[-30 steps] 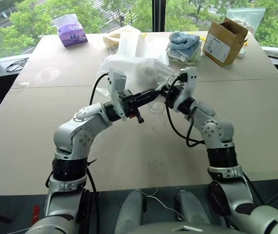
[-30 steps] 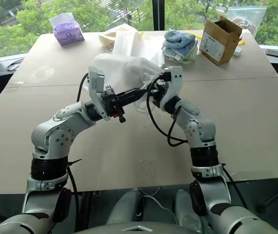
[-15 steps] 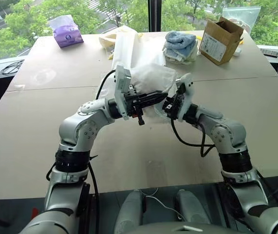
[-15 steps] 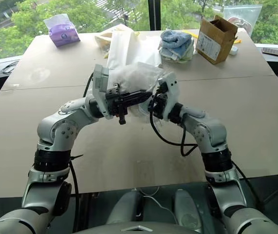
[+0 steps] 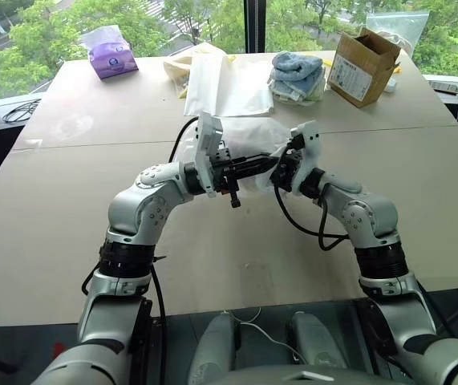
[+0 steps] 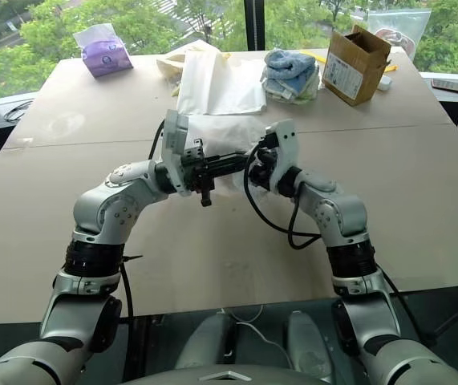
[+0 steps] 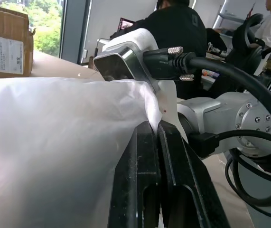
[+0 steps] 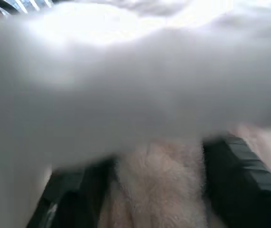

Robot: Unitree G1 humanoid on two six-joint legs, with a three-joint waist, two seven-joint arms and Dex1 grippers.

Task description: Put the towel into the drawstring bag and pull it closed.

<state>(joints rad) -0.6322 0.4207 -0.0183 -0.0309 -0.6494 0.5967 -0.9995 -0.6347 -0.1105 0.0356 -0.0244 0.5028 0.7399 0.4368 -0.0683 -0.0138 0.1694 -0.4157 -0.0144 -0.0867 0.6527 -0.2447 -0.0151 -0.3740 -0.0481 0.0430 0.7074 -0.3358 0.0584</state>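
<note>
The cardboard box (image 5: 362, 66) at about one o'clock on the table (image 5: 52, 208) carries a white printed label, too small to read; the purple tissue pack (image 5: 114, 56) at eleven o'clock has print I cannot make out either. One box, one tissue pack, one stack of blue-and-white cloths (image 5: 297, 76), one flat white bag (image 5: 227, 84), and one drawstring bag (image 5: 249, 138) at the table's middle, twelve o'clock from both arms. The left gripper (image 7: 158, 127) is pressed fully together, pinching the thin white fabric of the drawstring bag at its edge. The right gripper (image 8: 156, 156) stands with its two black fingers (image 8: 237, 166) spread wide, and cream, fuzzy cloth, apparently the towel (image 8: 161, 185), lies between them under the bag's fabric; the fingers do not press it. The two grippers are close together at the bag's right end.
</note>
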